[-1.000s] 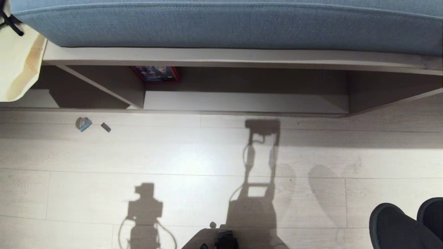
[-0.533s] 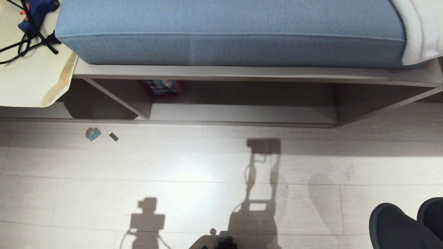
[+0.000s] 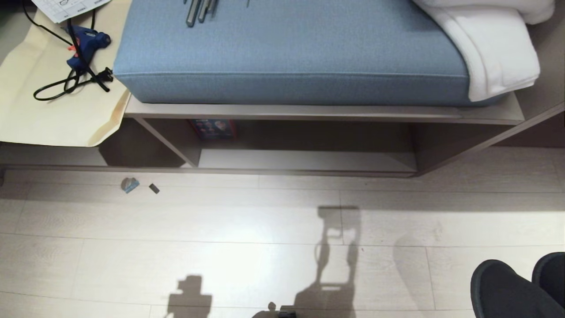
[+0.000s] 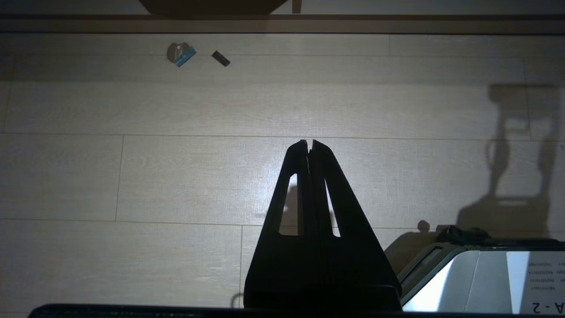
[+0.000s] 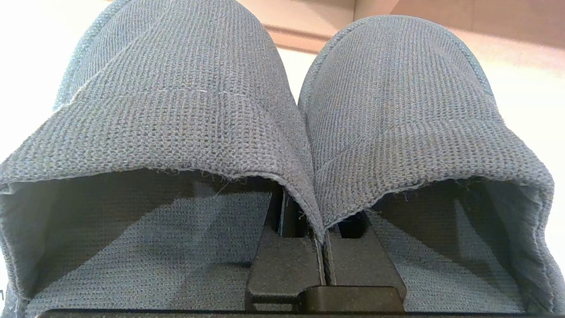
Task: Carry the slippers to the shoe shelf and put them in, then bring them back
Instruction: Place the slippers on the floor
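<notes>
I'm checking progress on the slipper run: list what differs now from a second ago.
Only the body moved, taking the head camera and both arms along, so the shoe shelf slid down the picture and more of the blue cushion came into sight. The slippers stay pinched together in the shut right end effector, low at the right. The left end effector stays shut over the floor.

Two slippers (image 5: 282, 110), one shoe shelf (image 3: 304, 160), two floor scraps (image 3: 130, 185).
</notes>
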`<state>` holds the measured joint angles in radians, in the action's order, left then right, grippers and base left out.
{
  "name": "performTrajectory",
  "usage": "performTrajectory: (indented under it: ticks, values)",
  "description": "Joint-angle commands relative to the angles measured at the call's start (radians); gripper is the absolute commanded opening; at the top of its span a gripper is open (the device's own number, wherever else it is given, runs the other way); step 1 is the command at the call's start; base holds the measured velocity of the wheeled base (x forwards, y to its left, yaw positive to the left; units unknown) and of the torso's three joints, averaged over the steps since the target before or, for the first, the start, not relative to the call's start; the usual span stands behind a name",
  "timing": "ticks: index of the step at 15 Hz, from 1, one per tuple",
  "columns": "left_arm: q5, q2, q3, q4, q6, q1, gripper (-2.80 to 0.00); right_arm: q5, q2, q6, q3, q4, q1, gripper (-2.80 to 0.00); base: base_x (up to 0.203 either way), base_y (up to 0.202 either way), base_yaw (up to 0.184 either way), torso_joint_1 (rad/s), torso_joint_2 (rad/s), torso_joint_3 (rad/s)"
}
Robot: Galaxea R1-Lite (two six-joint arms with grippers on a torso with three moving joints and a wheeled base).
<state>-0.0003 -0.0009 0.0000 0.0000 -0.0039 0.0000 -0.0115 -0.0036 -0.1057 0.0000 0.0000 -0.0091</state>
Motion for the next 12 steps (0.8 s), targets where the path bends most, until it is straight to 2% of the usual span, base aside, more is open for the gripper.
performTrajectory:
  ticks: [1, 12]
  values:
    - [0.000, 0.001, 0.000, -0.002, -0.001, 0.000, -2.80, -0.001, 0.004, -0.001, 0.000, 0.000, 0.000, -2.80, 0.000, 0.000, 0.000, 0.002, 0.01, 0.211]
    - [0.000, 0.001, 0.000, 0.000, -0.001, 0.000, -2.80, -0.001, 0.004, 0.000, 0.000, 0.000, 0.000, -2.80, 0.000, 0.000, 0.000, 0.003, 0.00, 0.202]
